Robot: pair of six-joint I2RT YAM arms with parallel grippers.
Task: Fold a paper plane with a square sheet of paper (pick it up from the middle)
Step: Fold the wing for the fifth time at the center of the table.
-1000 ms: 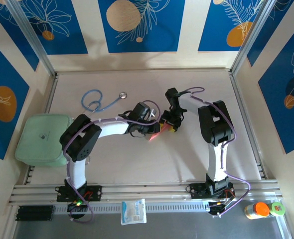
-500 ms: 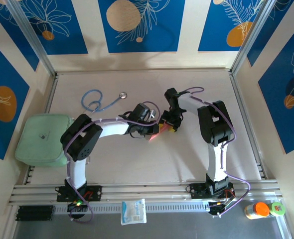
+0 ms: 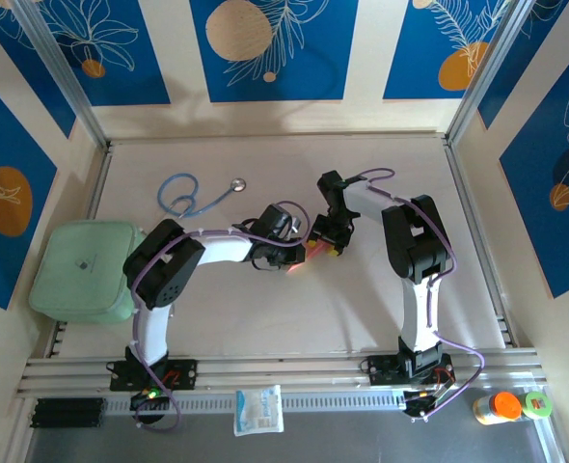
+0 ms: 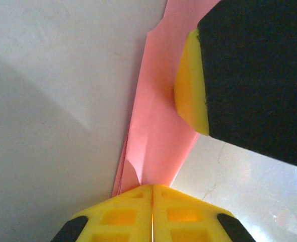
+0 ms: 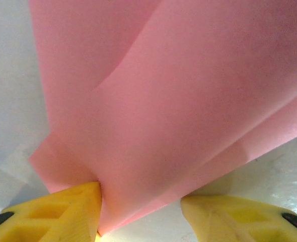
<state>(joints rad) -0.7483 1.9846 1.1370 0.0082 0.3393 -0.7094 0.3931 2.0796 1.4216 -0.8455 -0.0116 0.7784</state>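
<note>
Pinching the folded square sheet of paper [image 4: 158, 131] at its near end, left gripper [image 4: 152, 194] fingertips pressed together. Long axis pointing straight away, toward the right gripper [image 5: 141, 200], fingers spread astride the sheet.

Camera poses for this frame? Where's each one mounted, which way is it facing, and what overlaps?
Top external: above and behind the bases, looking down at the table; both arms show, left gripper and right gripper both at the pink paper.
Left wrist: looks along its shut fingers, clamped on the paper.
Right wrist: looks past its open fingers, paper between them.
Shared: all three see the paper.
</note>
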